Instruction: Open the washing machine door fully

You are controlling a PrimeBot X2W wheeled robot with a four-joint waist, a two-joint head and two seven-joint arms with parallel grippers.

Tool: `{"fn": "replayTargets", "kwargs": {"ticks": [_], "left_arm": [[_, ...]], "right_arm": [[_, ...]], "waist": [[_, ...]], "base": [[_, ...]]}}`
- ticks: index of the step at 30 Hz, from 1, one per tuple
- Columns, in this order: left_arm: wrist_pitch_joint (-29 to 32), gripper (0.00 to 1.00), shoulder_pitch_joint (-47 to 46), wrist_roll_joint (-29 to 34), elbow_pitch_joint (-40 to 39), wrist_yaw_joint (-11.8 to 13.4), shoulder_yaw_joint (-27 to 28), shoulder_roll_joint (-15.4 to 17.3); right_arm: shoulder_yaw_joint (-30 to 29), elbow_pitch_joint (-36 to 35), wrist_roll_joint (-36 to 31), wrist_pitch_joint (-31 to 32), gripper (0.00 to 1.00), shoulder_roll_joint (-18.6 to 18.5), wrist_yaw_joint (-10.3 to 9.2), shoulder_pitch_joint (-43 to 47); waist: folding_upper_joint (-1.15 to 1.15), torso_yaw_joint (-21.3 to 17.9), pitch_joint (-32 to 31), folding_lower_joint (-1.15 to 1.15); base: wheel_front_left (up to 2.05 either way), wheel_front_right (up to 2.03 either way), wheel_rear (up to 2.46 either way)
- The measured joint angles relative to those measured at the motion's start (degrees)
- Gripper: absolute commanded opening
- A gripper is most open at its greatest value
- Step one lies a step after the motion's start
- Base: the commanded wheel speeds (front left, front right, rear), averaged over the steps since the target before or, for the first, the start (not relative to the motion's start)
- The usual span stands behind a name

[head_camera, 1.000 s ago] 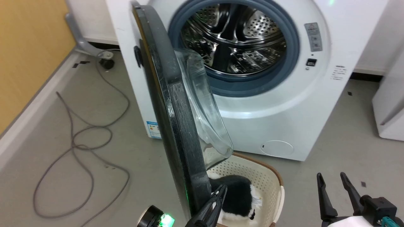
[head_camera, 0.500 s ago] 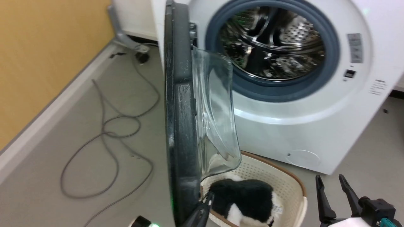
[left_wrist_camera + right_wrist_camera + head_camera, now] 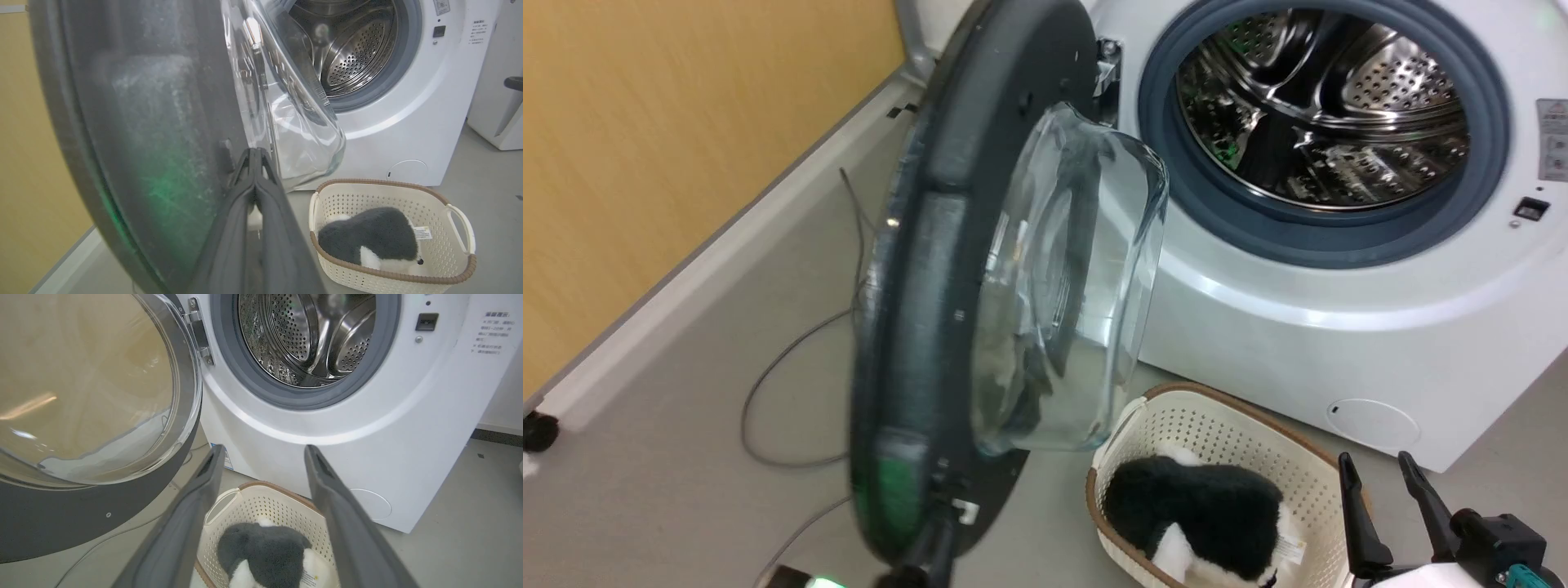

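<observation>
The washing machine (image 3: 1339, 310) stands with its steel drum (image 3: 1323, 106) exposed. The washing machine door (image 3: 931, 269) hangs on its left hinge, swung well out, its dark inner face and clear glass bowl (image 3: 1070, 278) turned toward me. In the left wrist view my left gripper (image 3: 254, 154) is shut, its tips pressed against the door's (image 3: 155, 122) inner face just beside the glass. My right gripper (image 3: 1376, 482) stands open at the lower right, holding nothing. In the right wrist view its fingers (image 3: 208, 473) frame the basket, with the door (image 3: 81, 522) off to the left.
A cream perforated basket (image 3: 1225, 408) with a black and white plush toy (image 3: 1201, 506) sits on the floor before the machine, right of the door. A grey cable (image 3: 792, 359) loops on the floor near the yellow wall (image 3: 645, 163). Another white appliance (image 3: 498, 81) stands to the right.
The door has swung further out to the left, from edge-on to showing its inner face, with my shut left gripper against it. The head view has shifted; my right gripper is unchanged.
</observation>
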Motion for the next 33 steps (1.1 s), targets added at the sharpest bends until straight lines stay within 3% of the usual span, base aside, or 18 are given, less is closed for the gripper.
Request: {"fn": "replayTargets", "kwargs": {"ticks": [12, 24, 33], "left_arm": [[0.01, 0.0, -3.36, -8.17, 3.08, 0.88, 14.62, 0.41], [0.01, 0.0, -12.45, -11.41, 13.82, -2.2, 31.61, -1.56], [0.0, 0.0, -18.5, -11.6, 21.78, -5.19, 40.23, -1.26]], "right_arm": [[-0.19, 0.02, -0.87, 0.0, 1.0, 0.0, 0.0, -1.01], [-1.05, 0.03, -2.75, 0.0, 1.0, 0.0, 0.0, -3.7], [-1.47, -0.07, -3.45, 0.0, 1.0, 0.01, 0.0, -5.6]], "waist": [[0.0, -0.43, 2.93, 0.0], [0.0, -1.95, 6.77, 0.0], [0.0, -4.18, 9.27, 0.0]], "base": [[0.0, 0.0, 0.0], [0.0, 0.0, 0.0], [0.0, 0.0, 0.0]]}}
